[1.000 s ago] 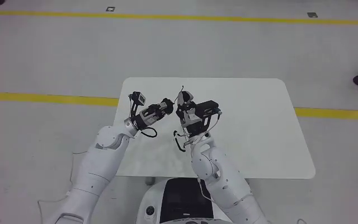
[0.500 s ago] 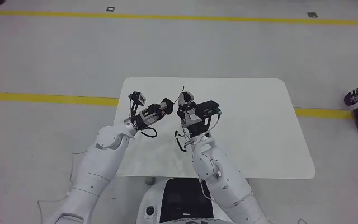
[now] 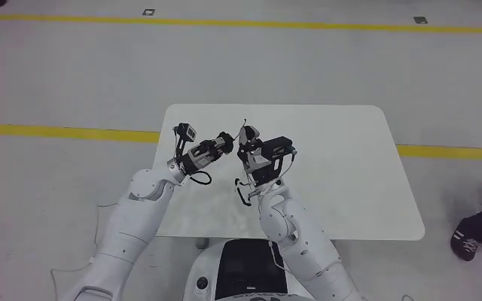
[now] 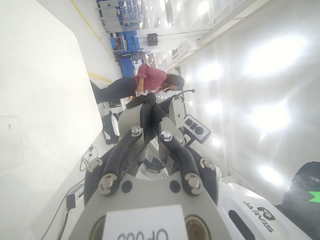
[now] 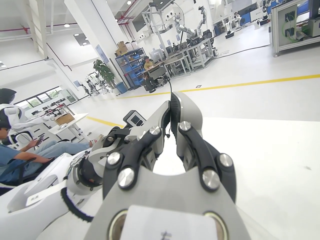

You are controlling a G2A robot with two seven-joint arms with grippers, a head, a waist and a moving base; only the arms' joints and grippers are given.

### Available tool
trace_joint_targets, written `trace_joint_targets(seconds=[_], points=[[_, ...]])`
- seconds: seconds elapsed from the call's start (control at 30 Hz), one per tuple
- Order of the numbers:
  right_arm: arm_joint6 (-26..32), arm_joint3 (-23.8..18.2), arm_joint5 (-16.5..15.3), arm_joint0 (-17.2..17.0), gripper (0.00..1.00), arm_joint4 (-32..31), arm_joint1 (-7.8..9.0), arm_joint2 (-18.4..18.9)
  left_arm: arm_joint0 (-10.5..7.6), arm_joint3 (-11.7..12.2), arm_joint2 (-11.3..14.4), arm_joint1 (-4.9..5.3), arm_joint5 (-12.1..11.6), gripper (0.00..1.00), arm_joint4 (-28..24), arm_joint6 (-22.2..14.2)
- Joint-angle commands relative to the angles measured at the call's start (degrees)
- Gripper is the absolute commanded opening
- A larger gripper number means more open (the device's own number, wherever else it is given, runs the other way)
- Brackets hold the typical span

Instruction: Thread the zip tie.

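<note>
Top view: the right gripper [image 3: 247, 136] hangs over the white table [image 3: 339, 180]; the left gripper [image 3: 224, 141] sits just beside it, tips turned toward it; a thin black zip tie [image 3: 244, 124] sticks out of the right gripper's tips.

Left wrist view: the left gripper [image 4: 150, 109] has its fingers pressed together; something black sits at the tips, and I cannot tell what it is.

Right wrist view: the right gripper [image 5: 172, 101] is clamped on the zip tie [image 5: 171, 88]; the strand runs between the pads and out past the tips.
</note>
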Motion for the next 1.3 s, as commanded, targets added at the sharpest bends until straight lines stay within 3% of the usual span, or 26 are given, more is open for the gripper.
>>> trace_joint_targets(seconds=[0.0, 0.83, 1.27], points=[[-0.1, -0.1, 0.1, 0.0, 0.00, 0.0, 0.03, 0.0, 0.00, 0.0, 0.0, 0.00, 0.0, 0.00, 0.0, 0.0], [-0.6, 1.2, 1.5, 0.0, 0.00, -1.4, 0.26, -1.3, 0.00, 0.0, 0.0, 0.00, 0.0, 0.00, 0.0, 0.0], [-2.2, 0.9, 0.7, -0.1, 0.00, 1.1, 0.22, -1.7, 0.00, 0.0, 0.0, 0.00, 0.0, 0.00, 0.0, 0.0]])
